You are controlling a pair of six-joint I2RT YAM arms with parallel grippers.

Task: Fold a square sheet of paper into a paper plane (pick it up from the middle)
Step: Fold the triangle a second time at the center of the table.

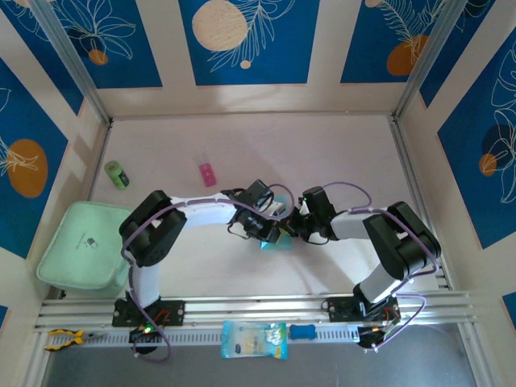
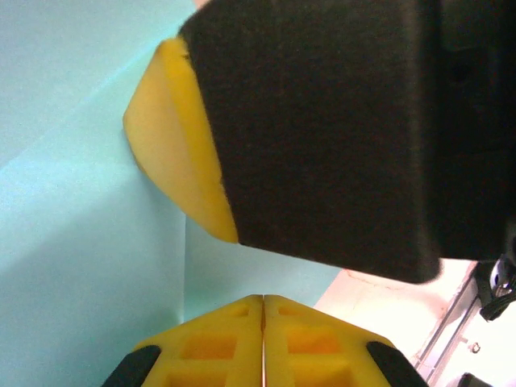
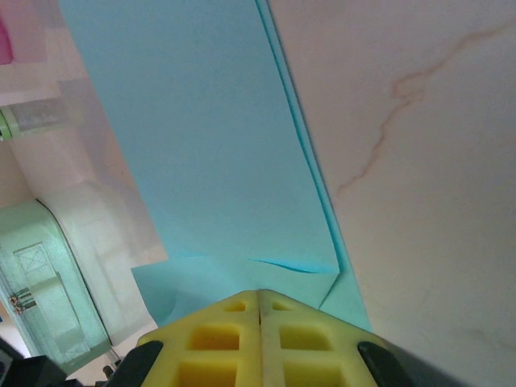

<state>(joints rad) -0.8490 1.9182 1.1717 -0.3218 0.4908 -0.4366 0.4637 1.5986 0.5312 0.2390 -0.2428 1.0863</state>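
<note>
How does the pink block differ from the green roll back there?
The block is pink, flat and rectangular; the roll is green and cylindrical. The block lies nearer the table's middle; the roll lies nearer its left edge. Both lie well clear of the paper.

Both arms bent inward, meeting mid-table. Left gripper [image 1: 272, 233] and right gripper [image 1: 293, 225] nearly tip to tip, over square sheet of paper [image 1: 279, 244], seen as small cyan patch beneath them on pale table [image 1: 339, 153]. Pink block [image 1: 208, 174] farther back, left of centre. Green roll [image 1: 117, 174] far left. Mint case [image 1: 83, 246] at left edge. Printed packet [image 1: 254, 339] on near rail. Yellow-handled tool [image 1: 63, 339] in near-left corner.
</note>
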